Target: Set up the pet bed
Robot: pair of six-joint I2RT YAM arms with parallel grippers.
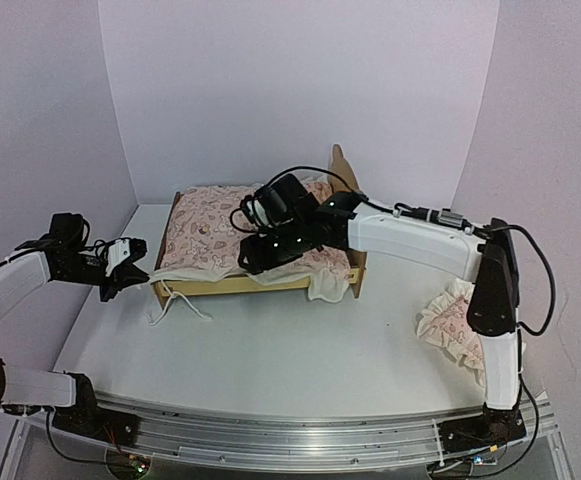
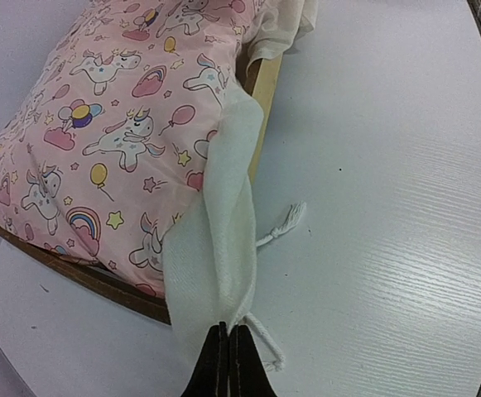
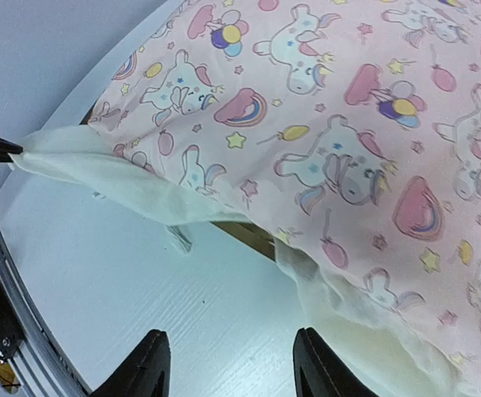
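Step in hand, as I read it: dressing the pet bed (image 1: 232, 287).
- The bed stands at the back middle of the counter (image 1: 270, 350), with its eared headboard toward the right arm.
- The pink unicorn-print quilt (image 1: 210, 235) covers it, and the cream backing spills over the front rail.

Your left pincer (image 2: 228, 356)
- It is pressed together on the cream corner of the quilt.
- The corner is drawn off the left end of the frame and looks taut in the right wrist view.
- A tasselled tie cord (image 2: 281, 227) trails on the counter just beside that corner.

Your right pincer (image 3: 234, 364)
- It is spread and holds nothing.
- It hangs over the quilt's near edge. Backing droops there past the rail.

Next move, a judgement only
- Ease the held corner down and in, so the quilt lies flat and square on the frame rather than stretched off it.
- Use the free pincer to tuck or lift the drooping front edge. Go gently, because the frame looks light and a hard pull could drag it.
- The ruffled pillow (image 1: 455, 320) lies on the counter near the right arm, well apart from the bed. It is not yet placed.

Surface and room
- The counter is white with a faint wood grain.
- Plain lavender walls (image 1: 300, 90) close in the back and both sides.
- A metal rail (image 1: 290, 435) runs along the near edge under both bases.
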